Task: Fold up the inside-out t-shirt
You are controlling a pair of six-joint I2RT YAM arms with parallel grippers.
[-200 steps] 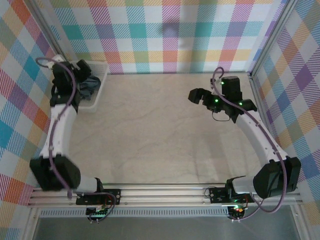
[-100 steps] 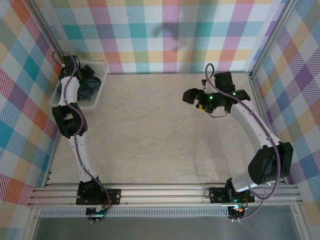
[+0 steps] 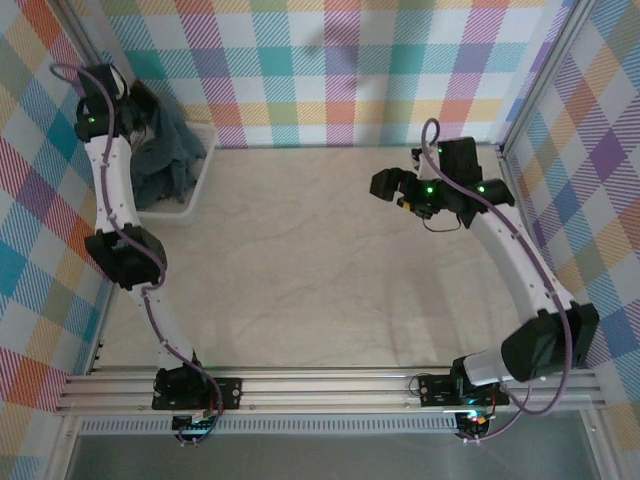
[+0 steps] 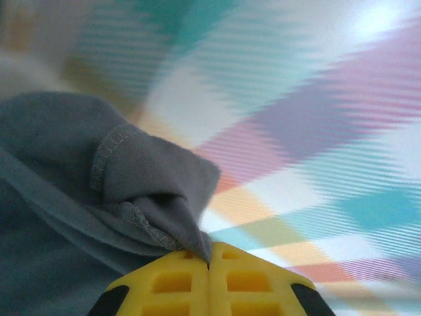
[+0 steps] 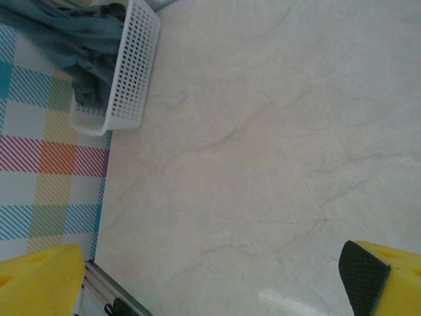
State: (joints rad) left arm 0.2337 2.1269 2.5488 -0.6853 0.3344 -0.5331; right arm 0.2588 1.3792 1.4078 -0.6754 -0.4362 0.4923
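The slate blue-grey t-shirt (image 3: 165,150) hangs in a bunch above the white basket (image 3: 196,185) at the far left, lifted partly out of it. My left gripper (image 3: 140,108) is raised over the basket and shut on a hemmed fold of the t-shirt (image 4: 131,191); in the left wrist view the yellow fingertips (image 4: 227,283) pinch the cloth between them (image 4: 209,263). My right gripper (image 3: 392,187) hovers open over the table's right half, with nothing between its yellow fingers (image 5: 39,283). The t-shirt (image 5: 79,33) and the basket (image 5: 128,72) lie in the right wrist view's top left.
Checked cloth walls (image 3: 330,70) close in the table at the back and both sides. The pale marbled tabletop (image 3: 320,270) stretches bare between the arms. The basket stands against the left wall, near the back corner.
My left gripper has shut on the t-shirt and risen, pulling the cloth up out of the basket. The right arm has shifted slightly but stays open.
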